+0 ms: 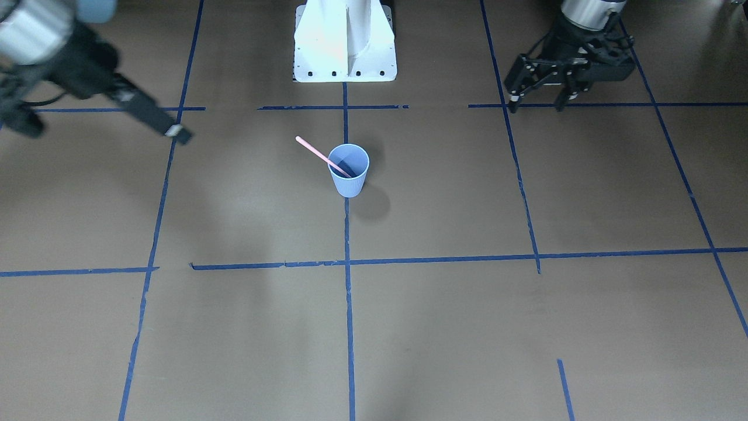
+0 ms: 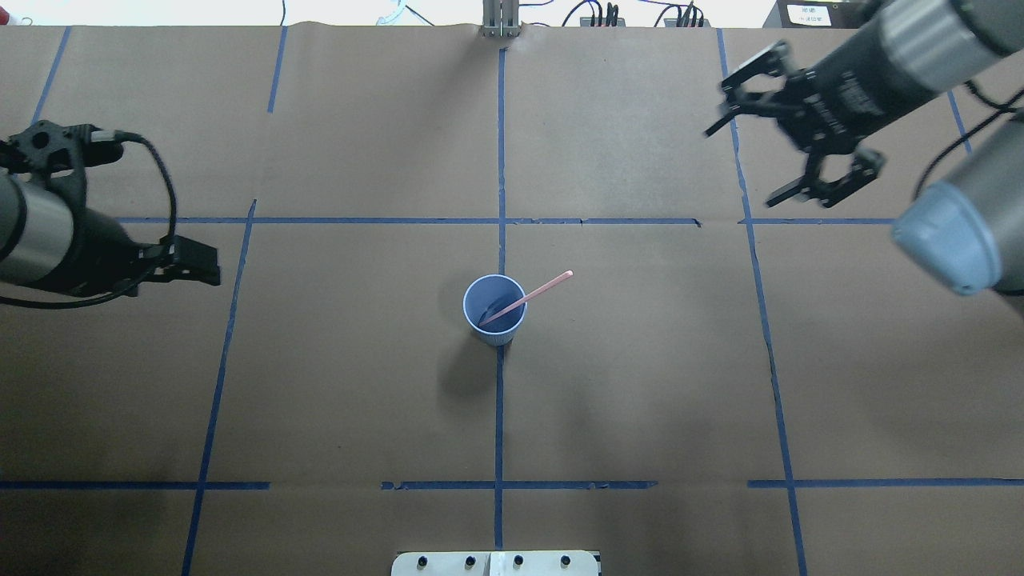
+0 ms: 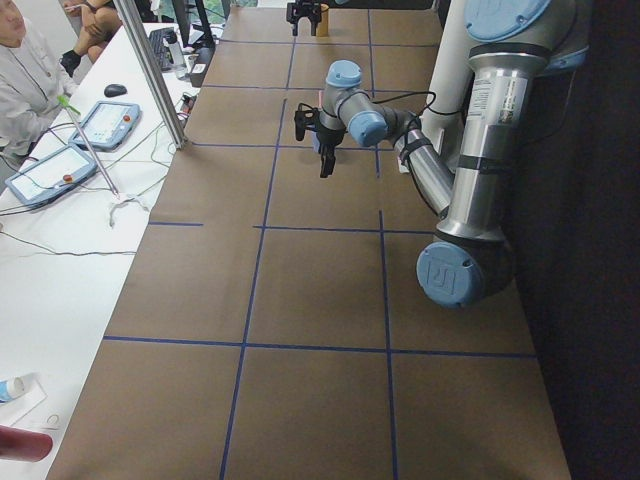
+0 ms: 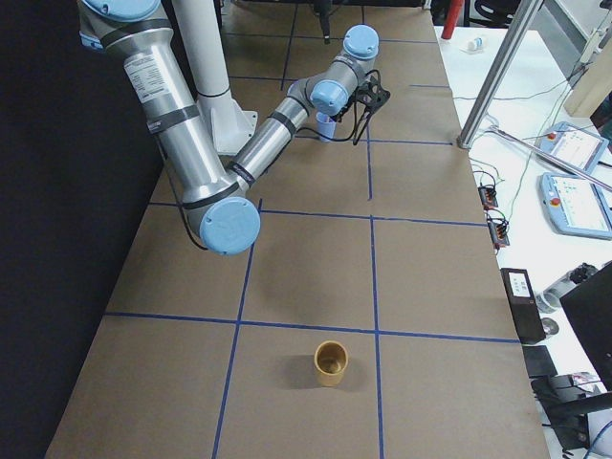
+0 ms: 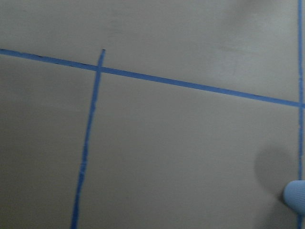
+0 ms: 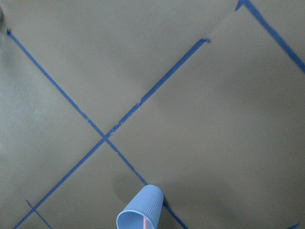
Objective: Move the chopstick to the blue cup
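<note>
The blue cup stands upright at the table's middle, on the centre tape line; it also shows in the overhead view. The pale-pink chopstick stands inside it, its lower end at the cup's bottom and its upper end leaning over the rim toward my right side. My right gripper is open and empty, raised far to the cup's back right. My left gripper is open and empty, far to the cup's left. The right wrist view shows the cup at its bottom edge.
Dark blue tape lines divide the brown paper-covered table. A brown cup stands near the table's right end. The robot's white base sits at the near edge. Operators and pendants are beside the far side.
</note>
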